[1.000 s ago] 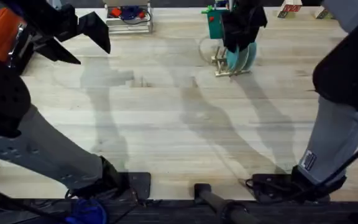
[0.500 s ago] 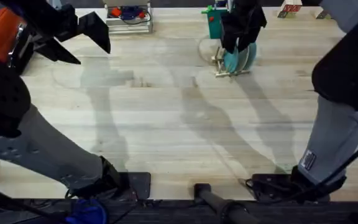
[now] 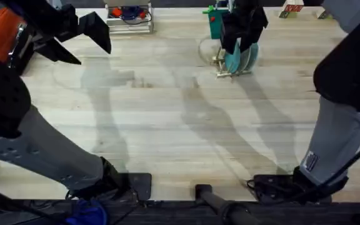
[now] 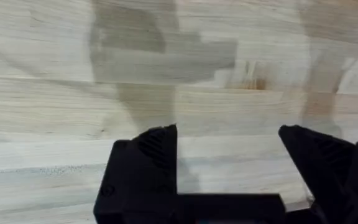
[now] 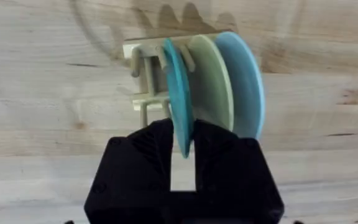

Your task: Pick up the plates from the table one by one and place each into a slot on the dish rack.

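Note:
The dish rack [image 5: 143, 74] stands at the far middle-right of the table [image 3: 167, 125], and three plates stand upright in it. The turquoise-blue plate [image 5: 178, 93] is in the nearest slot. A cream-green plate [image 5: 211, 78] and a light blue plate [image 5: 246, 81] stand behind it. My right gripper [image 5: 182, 146] is part open around the turquoise plate's rim, and it hangs over the rack [image 3: 220, 62] in the overhead view as well [image 3: 239, 37]. My left gripper [image 4: 229, 134] is open above bare wood at the far left [image 3: 83, 44], with nothing between its fingers [image 4: 157, 149].
A white wire basket [image 3: 129, 15] with red and blue items sits at the back edge. A green object [image 3: 216, 24] stands just behind the rack. Small coloured boxes [image 3: 291, 9] are at the back right. Bare planks stretch across the middle and front.
The right gripper has opened slightly around the turquoise plate at the rack. The left arm has not moved.

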`<action>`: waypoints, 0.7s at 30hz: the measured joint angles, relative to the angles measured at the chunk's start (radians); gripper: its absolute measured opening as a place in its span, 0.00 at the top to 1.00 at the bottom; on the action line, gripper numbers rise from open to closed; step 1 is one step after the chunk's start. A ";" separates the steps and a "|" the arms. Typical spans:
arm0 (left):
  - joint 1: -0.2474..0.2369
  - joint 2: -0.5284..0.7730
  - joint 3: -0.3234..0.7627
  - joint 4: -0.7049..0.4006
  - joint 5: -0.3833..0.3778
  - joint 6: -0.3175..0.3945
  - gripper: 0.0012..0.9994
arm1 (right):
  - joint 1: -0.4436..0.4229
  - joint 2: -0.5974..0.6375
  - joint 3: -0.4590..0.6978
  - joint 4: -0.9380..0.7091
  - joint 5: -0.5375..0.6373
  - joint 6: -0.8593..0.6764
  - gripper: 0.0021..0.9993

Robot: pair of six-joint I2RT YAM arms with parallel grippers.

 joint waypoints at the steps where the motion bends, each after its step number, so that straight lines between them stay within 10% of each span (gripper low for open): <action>1: 0.000 0.000 0.000 0.000 0.000 0.000 0.00 | 0.000 0.000 0.002 -0.005 0.000 0.000 0.79; 21: 0.000 0.000 0.000 0.000 0.000 0.000 0.01 | 0.000 -0.001 0.490 -0.232 0.036 -0.034 0.69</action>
